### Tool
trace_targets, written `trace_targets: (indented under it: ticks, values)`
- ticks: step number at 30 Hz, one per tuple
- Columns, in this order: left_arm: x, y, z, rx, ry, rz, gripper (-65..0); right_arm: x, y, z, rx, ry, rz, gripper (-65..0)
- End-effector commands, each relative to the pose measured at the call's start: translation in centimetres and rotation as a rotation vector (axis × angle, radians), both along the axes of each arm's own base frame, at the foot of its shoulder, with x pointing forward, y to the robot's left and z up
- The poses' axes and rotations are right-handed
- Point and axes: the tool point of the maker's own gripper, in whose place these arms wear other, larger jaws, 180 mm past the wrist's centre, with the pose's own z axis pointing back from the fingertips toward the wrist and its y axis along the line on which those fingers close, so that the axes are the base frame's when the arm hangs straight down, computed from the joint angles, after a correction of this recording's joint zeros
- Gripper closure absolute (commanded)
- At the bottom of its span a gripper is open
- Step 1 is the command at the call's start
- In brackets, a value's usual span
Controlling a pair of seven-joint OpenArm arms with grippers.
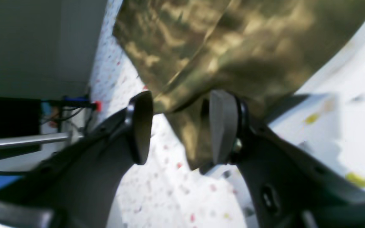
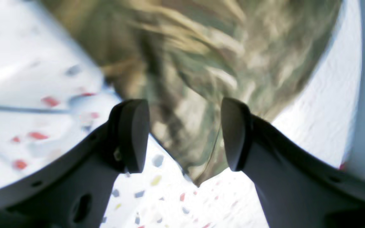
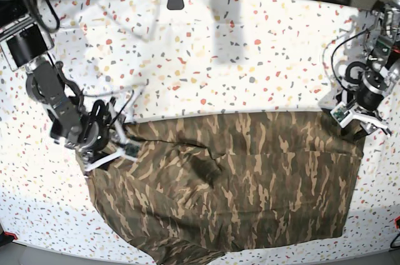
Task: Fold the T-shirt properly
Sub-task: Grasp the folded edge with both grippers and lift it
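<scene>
The T-shirt [image 3: 231, 184] lies spread on the speckled table [image 3: 219, 59]. A corner of it reaches between the left gripper [image 1: 182, 126]'s parted jaws, touching one. Another corner lies between the right gripper [image 2: 184, 136]'s wide jaws, ungripped.

base: overhead, looking down | wrists: close, past each gripper | shared: T-shirt [image 3: 237, 177] corners

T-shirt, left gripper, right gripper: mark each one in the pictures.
T-shirt [image 3: 262, 177]: base view, middle of the spread camouflage cloth.
left gripper [image 1: 181, 126]: left wrist view, midway between its fingertips, over a cloth corner.
right gripper [image 2: 184, 136]: right wrist view, midway between its fingertips, over cloth.
</scene>
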Motion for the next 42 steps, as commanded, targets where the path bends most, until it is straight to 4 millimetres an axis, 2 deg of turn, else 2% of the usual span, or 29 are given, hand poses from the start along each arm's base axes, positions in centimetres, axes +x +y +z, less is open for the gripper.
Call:
trace_targets:
  ticks: [1, 4, 6, 8, 10, 13, 16, 21, 25, 30, 35, 37, 40, 42]
  values:
    - [0.9, 0.7, 1.7, 0.010, -0.050, 0.003, -28.3, 0.9, -0.7, 1.3, -0.050, -0.045, 0.019, -36.0]
    - [0.6, 1.4, 0.7, 0.020, -0.015, 0.010, -28.3, -0.5, -0.8, -0.9, -0.183, -0.017, 0.099, -36.0]
    - [0.0, 1.6, -0.8, 0.019, 0.042, 0.001, -28.3, -0.4, -0.9, -1.3, -0.230, -0.060, 0.107, -36.0]
    - [-0.7, 1.9, -2.3, 0.038, 0.088, -0.017, -28.3, -0.3, -0.8, -1.4, -0.249, -0.082, 0.114, -36.0]
    - [-1.5, 2.3, -3.8, 0.133, 0.126, -0.054, -28.3, -0.2, -0.6, -1.3, -0.244, -0.088, 0.112, -36.0]
    - [-1.9, 2.0, -5.0, 0.194, 0.157, -0.097, -28.3, 0.0, -0.6, -1.1, -0.238, -0.101, 0.104, -36.0]
    - [-1.3, 1.4, -5.6, 0.240, 0.163, -0.144, -27.9, 0.2, -0.6, -1.0, -0.233, -0.115, 0.097, -36.0]
    - [0.1, 1.7, -6.7, 0.276, 0.200, -0.136, -27.9, 1.0, -0.7, -0.1, -0.213, -0.179, 0.051, -36.0]
    - [-0.4, 2.5, -8.3, 0.310, 0.252, -0.128, -27.9, 1.0, -0.8, -0.1, -0.210, -0.180, 0.048, -36.0]
    - [-0.9, 2.6, -8.7, 0.309, 0.264, -0.128, -27.9, 0.7, -0.6, -0.5, -0.176, -0.150, 0.025, -36.0]
    - [-1.0, 2.6, -8.7, 0.308, 0.265, -0.129, -27.9, 0.6, -1.7, -1.3, -0.195, -0.128, 0.004, -36.0]
    - [-1.0, 2.5, -8.7, 0.305, 0.263, -0.132, -24.6, 0.5, -2.2, -2.1, -0.191, -0.111, 0.001, -35.9]
    - [-0.9, 2.4, -8.7, 0.304, 0.262, -0.134, -18.6, 0.5, -2.7, -3.7, -0.196, -0.094, 0.007, -30.2]
    - [-0.9, 2.4, -8.7, 0.304, 0.262, -0.134, -18.4, 0.7, -3.0, -4.5, -0.211, -0.100, -0.014, -26.1]
